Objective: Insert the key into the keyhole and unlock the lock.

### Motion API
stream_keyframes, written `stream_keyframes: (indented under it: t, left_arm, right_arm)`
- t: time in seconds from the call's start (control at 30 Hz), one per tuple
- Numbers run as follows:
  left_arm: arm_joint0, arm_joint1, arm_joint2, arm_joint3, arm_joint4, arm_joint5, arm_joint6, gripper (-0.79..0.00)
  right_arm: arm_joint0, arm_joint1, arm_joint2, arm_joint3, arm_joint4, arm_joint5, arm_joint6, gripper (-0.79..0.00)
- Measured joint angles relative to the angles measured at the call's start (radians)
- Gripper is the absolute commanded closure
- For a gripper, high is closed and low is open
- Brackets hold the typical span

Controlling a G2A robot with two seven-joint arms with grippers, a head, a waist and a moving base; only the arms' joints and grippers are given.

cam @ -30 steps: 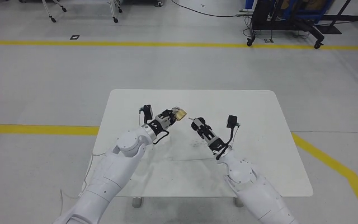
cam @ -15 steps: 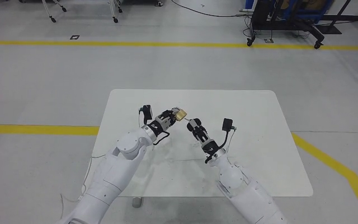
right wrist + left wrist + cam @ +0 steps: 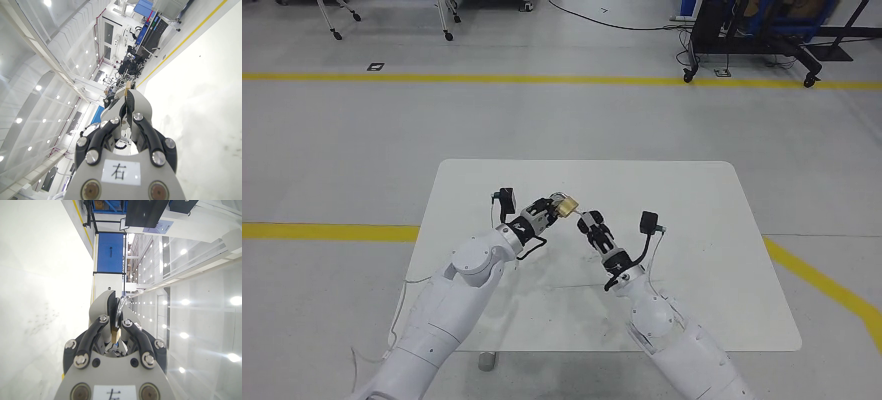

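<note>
Padlock (image 3: 565,205) sat clamped by shackle (image 3: 120,308) in left gripper (image 3: 117,302) — right gripper (image 3: 588,219), pinched on key (image 3: 124,107), hovered near at 4 o'clock.

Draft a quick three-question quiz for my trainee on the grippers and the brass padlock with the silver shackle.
1. Fill in: the right gripper is ____ (open/shut).
2. What holds the brass padlock with the silver shackle? A) left gripper B) right gripper C) nothing
3. True or false: both grippers hang over the white rounded table.
Key: 1 shut; 2 A; 3 true.
</note>
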Motion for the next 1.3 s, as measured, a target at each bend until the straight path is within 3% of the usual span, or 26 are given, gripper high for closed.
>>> stream_keyframes:
  t: [1.17, 1.2, 1.23, 1.27, 1.3]
  left_arm:
    - [0.004, -0.013, -0.015, -0.002, 0.038, -0.02, -0.059, 0.0]
    - [0.004, -0.013, -0.015, -0.002, 0.038, -0.021, -0.06, 0.0]
    - [0.004, -0.014, -0.015, -0.001, 0.038, -0.022, -0.062, 0.0]
    - [0.004, -0.014, -0.015, 0.0, 0.038, -0.022, -0.064, 0.0]
    - [0.003, -0.014, -0.016, 0.001, 0.038, -0.023, -0.065, 0.0]
  right_arm:
    - [0.011, -0.032, 0.02, 0.014, -0.005, 0.017, 0.057, 0.0]
    - [0.012, -0.033, 0.02, 0.015, -0.003, 0.017, 0.06, -0.043]
    - [0.013, -0.034, 0.02, 0.016, -0.001, 0.016, 0.062, -0.52]
    - [0.013, -0.035, 0.022, 0.017, 0.003, 0.013, 0.063, -0.785]
    - [0.014, -0.036, 0.023, 0.017, 0.005, 0.011, 0.065, -0.785]
